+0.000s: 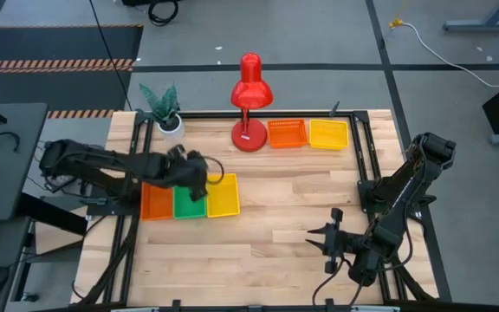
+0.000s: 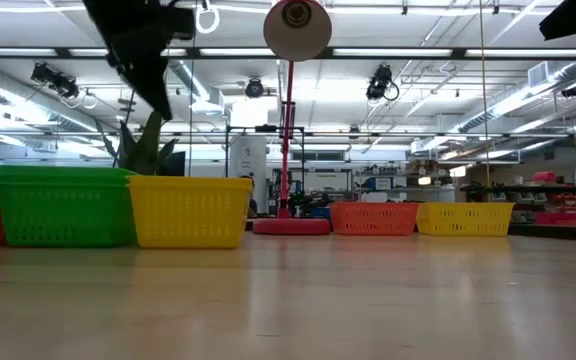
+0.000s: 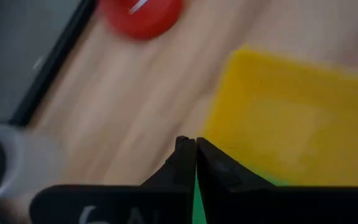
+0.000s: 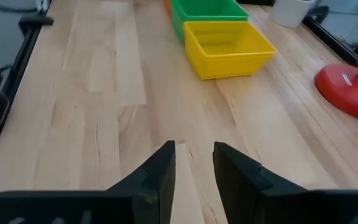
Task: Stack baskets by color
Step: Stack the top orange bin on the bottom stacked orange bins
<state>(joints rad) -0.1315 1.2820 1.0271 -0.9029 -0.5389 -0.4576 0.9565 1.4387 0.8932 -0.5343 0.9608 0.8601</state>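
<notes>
Three baskets stand side by side on their bottoms at the table's left: orange (image 1: pixel 156 201), green (image 1: pixel 189 204) and yellow (image 1: pixel 223 195). Two more baskets, orange (image 1: pixel 287 133) and yellow (image 1: pixel 328 133), stand at the far edge. My left gripper (image 3: pixel 196 144) is shut with nothing in it. It hovers above the far edges of the green and yellow baskets, clear of them in the low view (image 2: pixel 158 95). My right gripper (image 4: pixel 194 149) stands open over bare wood near the table's front right (image 1: pixel 327 238).
A red desk lamp (image 1: pixel 249 104) stands at the far middle, just left of the far orange basket. A small potted plant (image 1: pixel 165 108) sits at the far left corner. Bare wood lies between the two groups of baskets and across the front.
</notes>
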